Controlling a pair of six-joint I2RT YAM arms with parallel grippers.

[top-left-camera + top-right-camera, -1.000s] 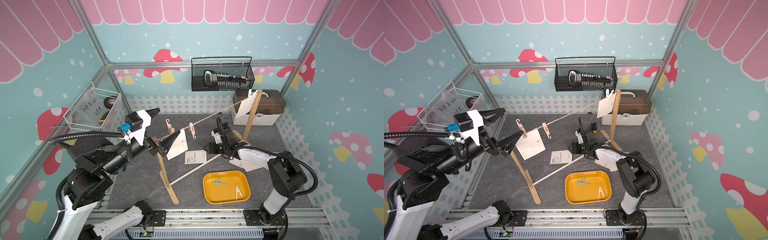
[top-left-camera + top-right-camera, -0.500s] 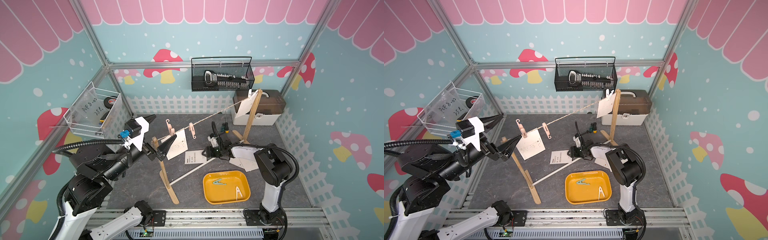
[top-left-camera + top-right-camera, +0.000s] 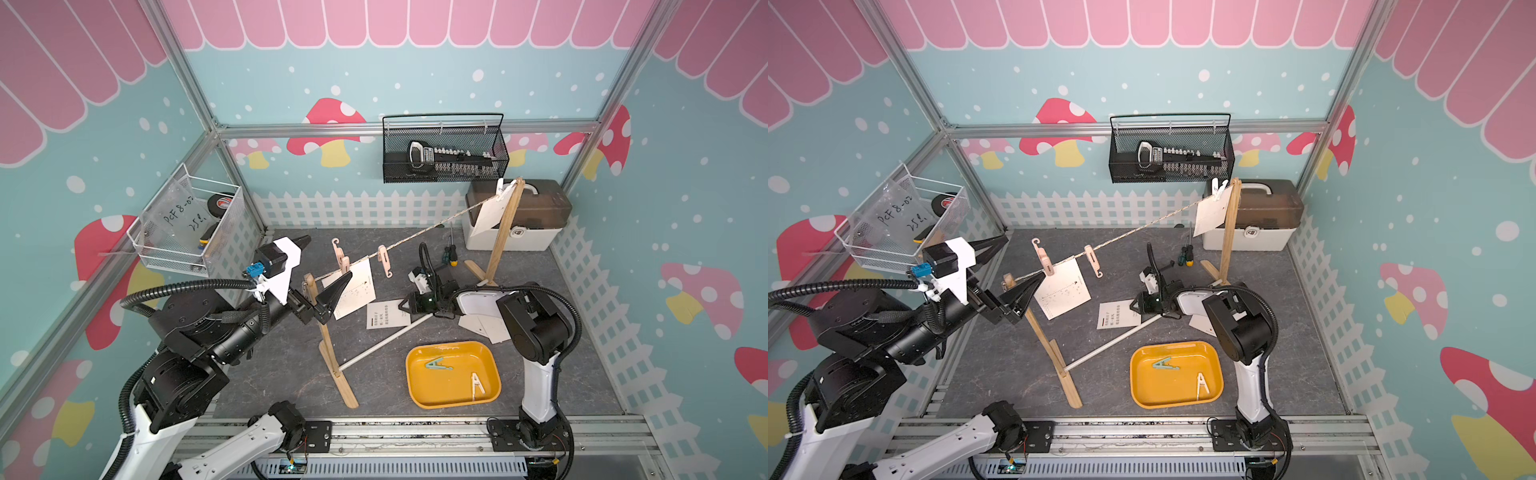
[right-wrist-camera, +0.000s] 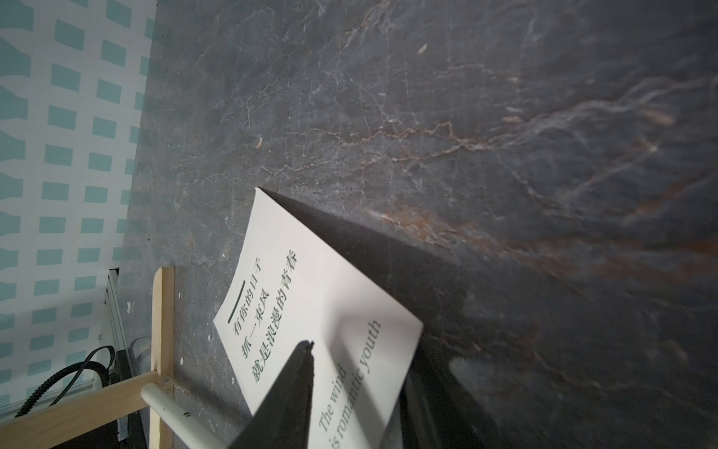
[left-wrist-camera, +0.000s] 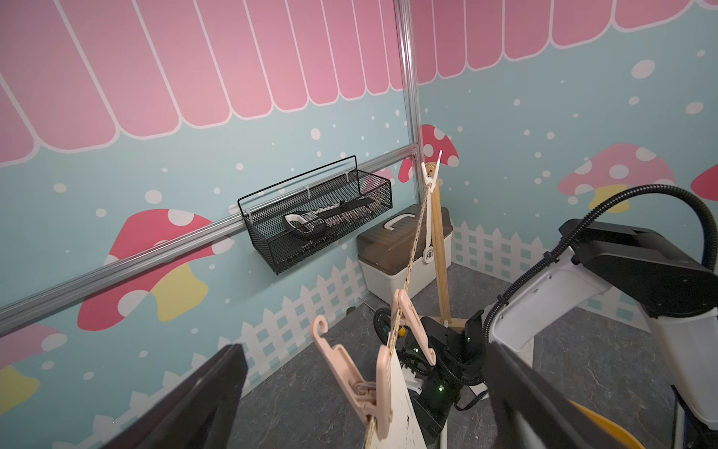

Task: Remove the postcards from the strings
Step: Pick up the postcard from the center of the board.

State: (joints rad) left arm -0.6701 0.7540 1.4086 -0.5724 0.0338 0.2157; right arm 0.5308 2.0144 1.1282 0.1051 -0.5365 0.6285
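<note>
Postcard (image 3: 356, 286) hung beside wide-open left gripper (image 3: 331, 255), right gripper (image 4: 285, 266) part-open astride lettered postcard (image 4: 338, 311), shown in wrist and top views

Postcard (image 4: 311, 295) partly behind fingers (image 4: 283, 400), edge-cropped

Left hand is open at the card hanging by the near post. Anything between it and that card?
Nothing visible. The left wrist view shows the open left hand facing the card directly; only the pink clothespin pins it to the string. The near post stands close beside one finger.
</note>
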